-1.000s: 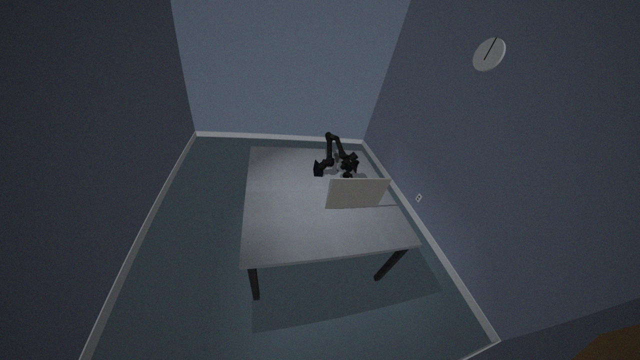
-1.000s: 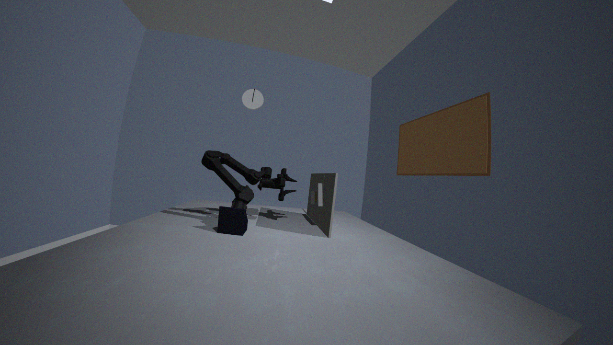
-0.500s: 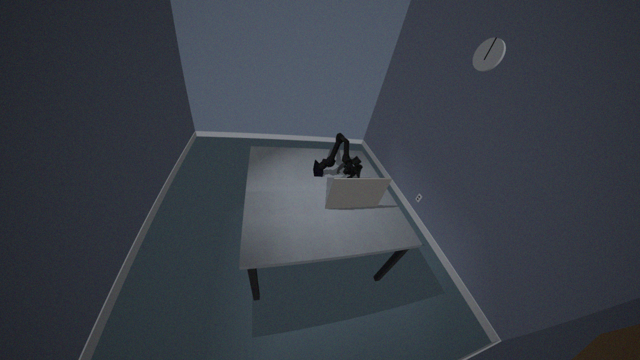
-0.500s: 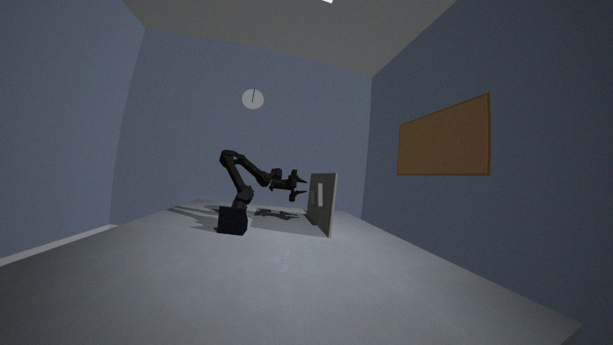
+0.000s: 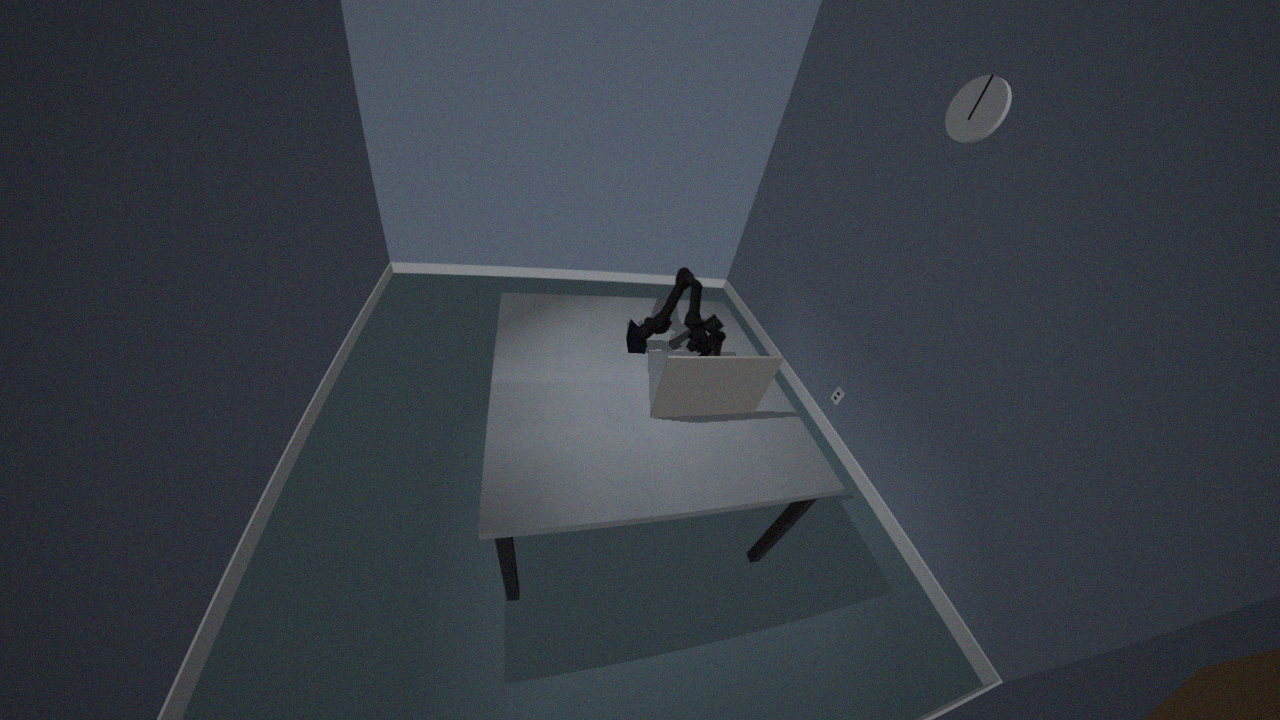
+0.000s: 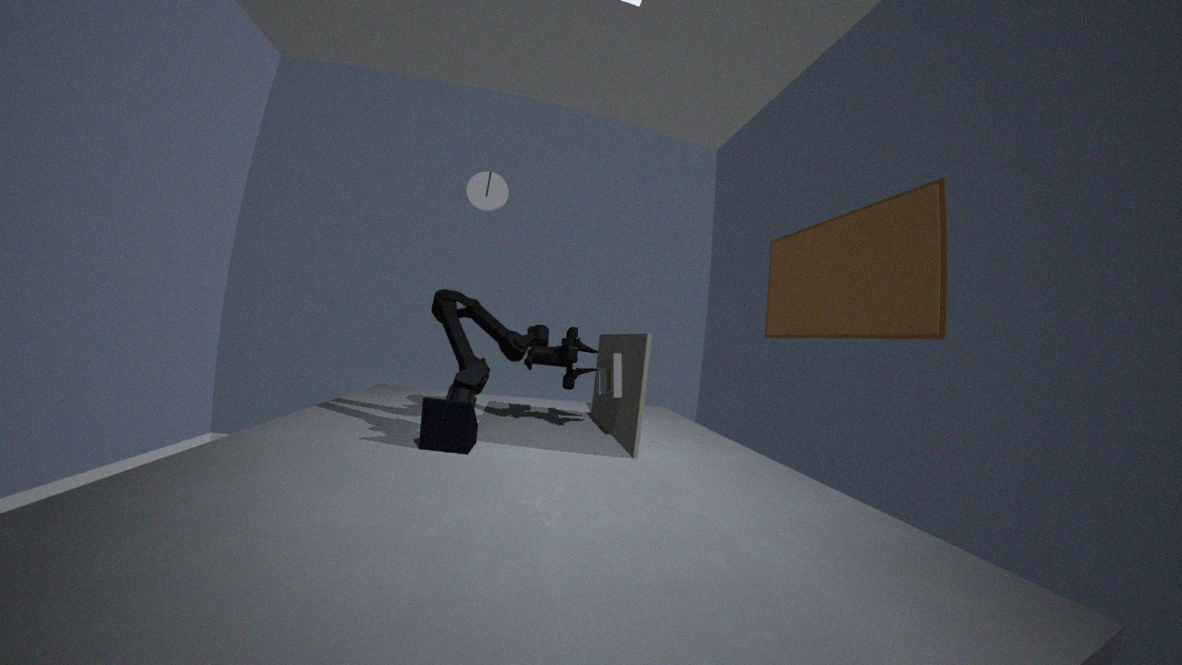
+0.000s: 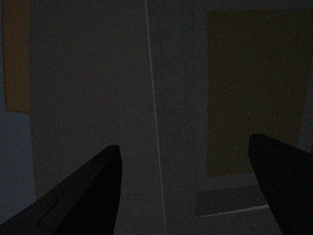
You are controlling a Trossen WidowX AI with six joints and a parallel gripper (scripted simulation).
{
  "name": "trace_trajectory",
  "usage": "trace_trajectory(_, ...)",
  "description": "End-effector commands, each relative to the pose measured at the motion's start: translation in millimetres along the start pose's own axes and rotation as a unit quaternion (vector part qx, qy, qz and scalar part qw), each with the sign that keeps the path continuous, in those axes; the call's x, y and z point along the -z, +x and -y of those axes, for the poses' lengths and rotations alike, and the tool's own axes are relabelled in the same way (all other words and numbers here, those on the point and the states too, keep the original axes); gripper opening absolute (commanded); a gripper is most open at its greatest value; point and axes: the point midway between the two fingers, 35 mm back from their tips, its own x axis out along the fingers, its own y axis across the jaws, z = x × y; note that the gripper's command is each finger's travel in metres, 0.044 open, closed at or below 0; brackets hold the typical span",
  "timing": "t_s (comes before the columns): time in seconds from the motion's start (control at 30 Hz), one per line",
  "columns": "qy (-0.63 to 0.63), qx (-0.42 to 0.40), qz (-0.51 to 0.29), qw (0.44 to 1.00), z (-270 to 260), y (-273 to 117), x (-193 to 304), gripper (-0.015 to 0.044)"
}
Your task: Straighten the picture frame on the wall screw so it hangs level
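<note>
The picture frame [image 6: 617,374] [image 7: 225,203] hangs on the near face of an upright wall panel [image 5: 716,385] [image 6: 623,423] [image 7: 88,65]. Its olive print [image 7: 251,78] is inside a grey mat. In the wrist view the print's lower edge rises a little to the right, but at this slant I cannot tell whether the frame is level. The gripper [image 6: 597,361] [image 7: 186,141] is open, its tips close to the frame. The left finger is left of the print and the right finger overlaps its lower right part. Contact cannot be told. The screw and notched strip are hidden.
The table [image 5: 572,465] [image 6: 528,562] carries the panel and the arm's dark base [image 5: 636,337] [image 6: 446,426]. The panel hides the fingertips in the top view. An orange-brown board [image 6: 859,272] [image 7: 16,59] and a round clock [image 5: 975,109] [image 6: 488,190] are on the room's walls.
</note>
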Motion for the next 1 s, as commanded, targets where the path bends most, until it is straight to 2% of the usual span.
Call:
trace_trajectory(0.0,0.003,-0.001,-0.003,1.000,-1.5,0.5,1.4,0.0260)
trace_trajectory(0.97,0.003,-0.002,-0.004,1.000,-1.9,39.5,1.8,0.0260)
